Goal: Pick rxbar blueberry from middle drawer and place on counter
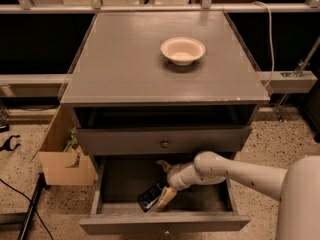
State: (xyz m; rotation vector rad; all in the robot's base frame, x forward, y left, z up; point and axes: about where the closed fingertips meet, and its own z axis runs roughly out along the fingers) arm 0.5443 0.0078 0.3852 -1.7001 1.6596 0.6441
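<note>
The middle drawer point(165, 221) is pulled open at the bottom of the cabinet. The rxbar blueberry point(149, 197), a small dark bar with pale print, lies tilted on the drawer floor left of centre. My gripper point(162, 196) reaches into the drawer from the right on a white arm and is right at the bar's right end; one pale finger point(167, 198) shows beside the bar. The counter point(125, 59) is the grey cabinet top above, with only a cream bowl point(182, 50) on it.
A closed knobbed drawer front point(164, 142) sits above the open drawer, under an open slot. A cardboard box point(62, 159) stands on the floor at the cabinet's left. A cable point(20, 196) runs over the speckled floor. A rail crosses behind the cabinet.
</note>
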